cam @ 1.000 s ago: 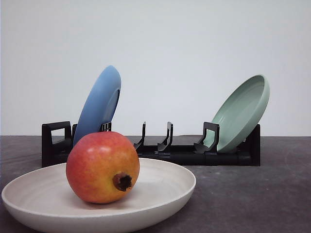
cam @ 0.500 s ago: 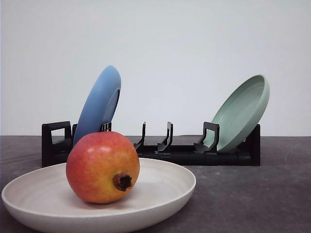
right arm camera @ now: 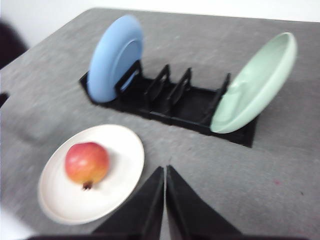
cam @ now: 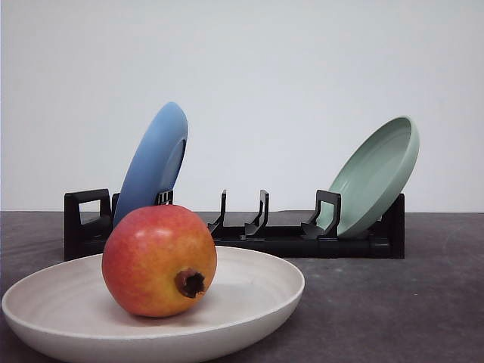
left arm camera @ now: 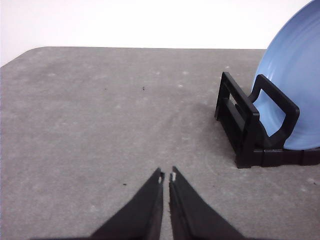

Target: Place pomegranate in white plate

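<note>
the pomegranate (cam: 159,261) sits in the white plate (cam: 249,283), near its middle, dark crown toward the front camera; the plate's underside is cut off by the frame edge. behind stands a black rack (cam: 272,234) holding a blue plate (cam: 151,162) and a pale green plate (cam: 376,175). the right gripper (right arm camera: 165,172) hangs above the grey desk (right arm camera: 280,170), fingers clenched, empty; that view is blurred. the left gripper (left arm camera: 166,176) is also clenched, empty, near the rack's end.
</note>
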